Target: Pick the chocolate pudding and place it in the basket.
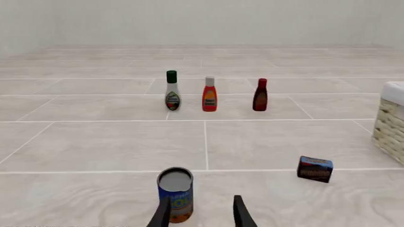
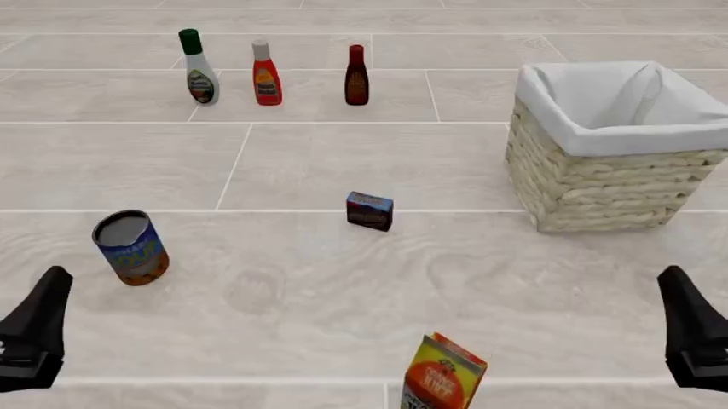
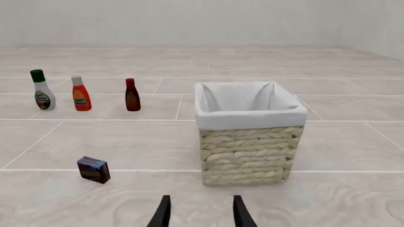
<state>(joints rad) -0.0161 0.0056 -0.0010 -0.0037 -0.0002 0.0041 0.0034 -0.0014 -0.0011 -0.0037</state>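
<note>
Both arms end in matte black parts with no visible cables, screws or markings. In the front view, either side of the carton (image 2: 444,383), the left gripper (image 2: 34,341) and right gripper (image 2: 696,341) show as dark angular wedges. Each wrist view shows two slim, tapered black fingers (image 1: 162,213) (image 3: 162,213).

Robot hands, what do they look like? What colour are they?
The left gripper and right gripper are plain black, each with two thin, flat fingers that taper toward the tips. No cables, stickers or markings show on them.
</note>
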